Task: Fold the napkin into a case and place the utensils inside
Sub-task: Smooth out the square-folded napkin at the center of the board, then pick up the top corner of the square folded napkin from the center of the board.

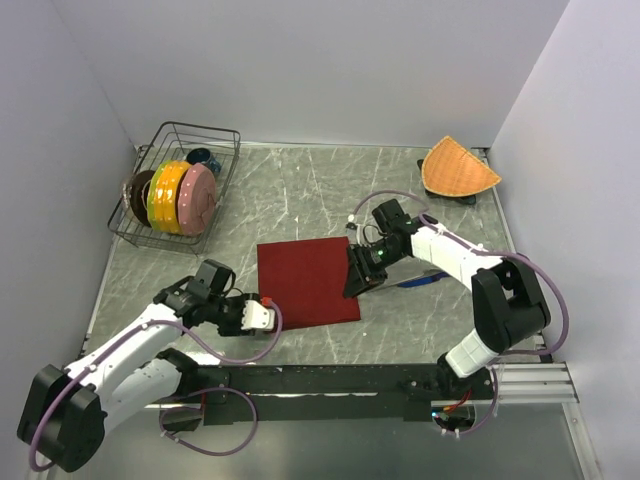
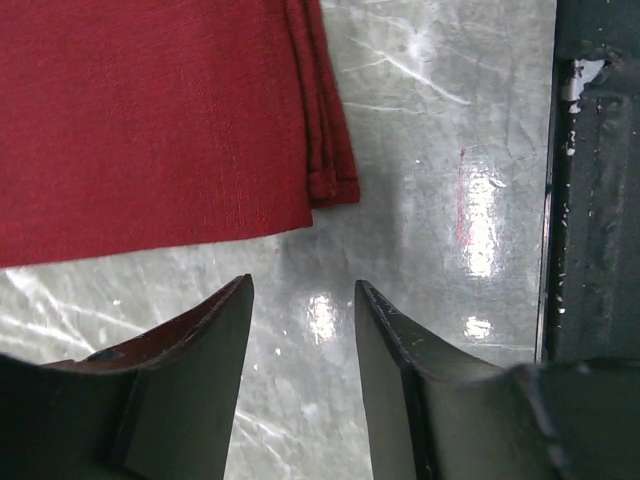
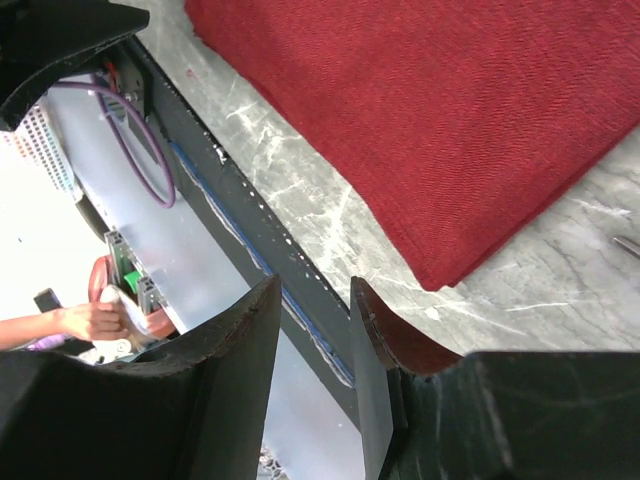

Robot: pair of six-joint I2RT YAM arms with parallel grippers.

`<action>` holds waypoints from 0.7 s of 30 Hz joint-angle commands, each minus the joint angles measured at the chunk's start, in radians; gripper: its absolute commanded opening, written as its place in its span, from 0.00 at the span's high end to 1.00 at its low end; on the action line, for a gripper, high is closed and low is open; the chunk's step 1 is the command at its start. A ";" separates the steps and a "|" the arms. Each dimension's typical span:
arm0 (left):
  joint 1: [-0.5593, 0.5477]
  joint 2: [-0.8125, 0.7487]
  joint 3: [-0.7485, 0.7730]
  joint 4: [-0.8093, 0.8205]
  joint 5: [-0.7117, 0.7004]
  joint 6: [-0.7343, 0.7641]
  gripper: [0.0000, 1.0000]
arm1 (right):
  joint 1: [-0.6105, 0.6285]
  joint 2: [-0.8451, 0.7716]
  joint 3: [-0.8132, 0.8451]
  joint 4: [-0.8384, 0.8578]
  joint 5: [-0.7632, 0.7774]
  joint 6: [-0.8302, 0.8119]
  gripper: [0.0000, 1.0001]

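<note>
The dark red napkin (image 1: 305,282) lies flat in the middle of the table, folded into a rectangle. My left gripper (image 1: 268,315) sits low at its near left corner. In the left wrist view this gripper (image 2: 300,285) is open over bare table, just short of the napkin (image 2: 150,110) and its layered folded edge. My right gripper (image 1: 356,280) is at the napkin's right edge. In the right wrist view it (image 3: 315,285) is open and empty beside a napkin corner (image 3: 440,130). A blue knife (image 1: 422,279) lies partly under the right arm. A thin silver tip (image 3: 630,243) shows at the frame edge.
A wire rack (image 1: 222,140) with coloured plates stands at the back left. An orange woven mat (image 1: 458,168) is at the back right. The black front rail (image 2: 590,200) runs close to both grippers. A person's hand (image 3: 90,320) shows beyond the table edge.
</note>
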 commanded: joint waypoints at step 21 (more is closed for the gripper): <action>-0.115 0.074 -0.074 0.235 0.005 0.103 0.59 | -0.118 0.069 0.071 -0.010 -0.016 0.024 0.58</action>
